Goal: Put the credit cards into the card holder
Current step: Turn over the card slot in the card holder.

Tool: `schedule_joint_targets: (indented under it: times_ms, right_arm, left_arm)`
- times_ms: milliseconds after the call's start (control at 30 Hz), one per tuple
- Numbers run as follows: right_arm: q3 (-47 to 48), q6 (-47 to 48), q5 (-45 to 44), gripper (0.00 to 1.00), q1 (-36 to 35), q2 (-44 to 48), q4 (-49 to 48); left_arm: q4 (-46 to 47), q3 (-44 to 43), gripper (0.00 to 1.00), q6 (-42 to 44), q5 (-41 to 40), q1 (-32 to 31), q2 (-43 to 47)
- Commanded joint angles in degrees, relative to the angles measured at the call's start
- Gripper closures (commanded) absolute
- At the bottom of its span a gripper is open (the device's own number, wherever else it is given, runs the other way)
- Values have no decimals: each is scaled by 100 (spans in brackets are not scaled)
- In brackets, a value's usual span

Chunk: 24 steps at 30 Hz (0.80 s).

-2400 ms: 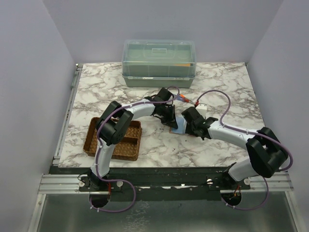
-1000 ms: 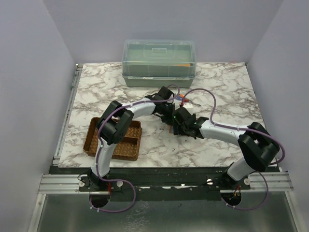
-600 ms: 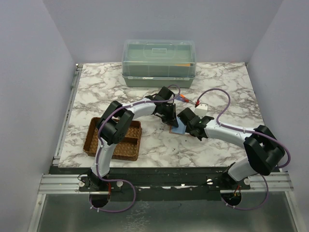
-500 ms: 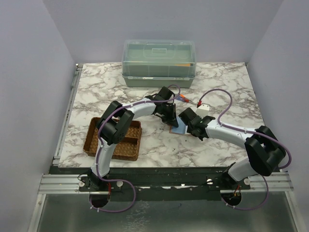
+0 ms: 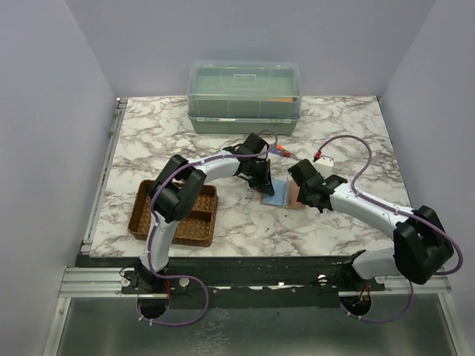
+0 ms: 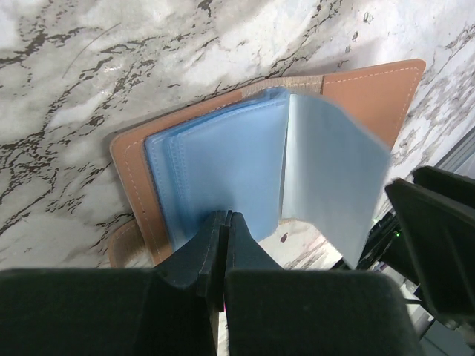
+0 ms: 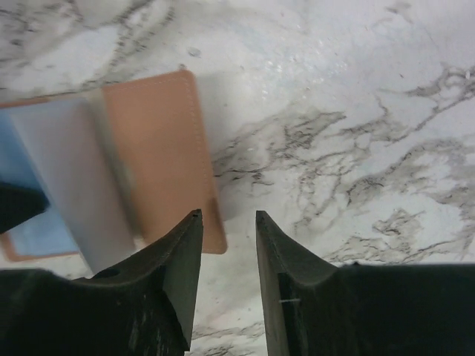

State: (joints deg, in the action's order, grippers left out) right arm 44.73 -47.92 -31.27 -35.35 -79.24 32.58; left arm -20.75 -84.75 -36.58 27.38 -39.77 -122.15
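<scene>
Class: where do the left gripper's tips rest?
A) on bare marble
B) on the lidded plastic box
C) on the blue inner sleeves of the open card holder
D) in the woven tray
C: in the left wrist view the shut left gripper touches blue sleeves inside the card holder.

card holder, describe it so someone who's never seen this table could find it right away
On the marble table, look in front of the clear lidded box, near the middle. The card holder lies open there: a small tan folder with light blue sleeve pages, unlike the larger brown woven tray to its left.
</scene>
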Motion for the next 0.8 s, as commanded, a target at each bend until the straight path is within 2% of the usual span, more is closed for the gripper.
schedule_joint_targets:
  times_ms: [0,133,267,333,467,533,767]
  right_arm:
    - [560,664,600,62,-2,403,210]
    - [877,1178,1356,59,-6,576,-134]
    - [892,1297,2778,57,-4,335,-872]
    - [750,1219,3340,66,-10,119,-1319]
    - [338,1230,3916,90,-13,-187,-2199]
    - [229,1237,3942,99,-91,-348,-2474]
    - [121,1354,2718,100,-706,-888,-2862]
  left_arm:
    - [-457,100,100,222,-364,-101,-232]
    - [-450,99,100,195,-311,-112,-201]
    - [-461,108,100,237,-396,-119,-156]
    - [-462,108,100,231,-389,-119,-181]
    - [-462,107,100,237,-359,-128,-196]
    - [-459,99,100,239,-364,-127,-195]
    - [-456,91,100,239,-343,-124,-187]
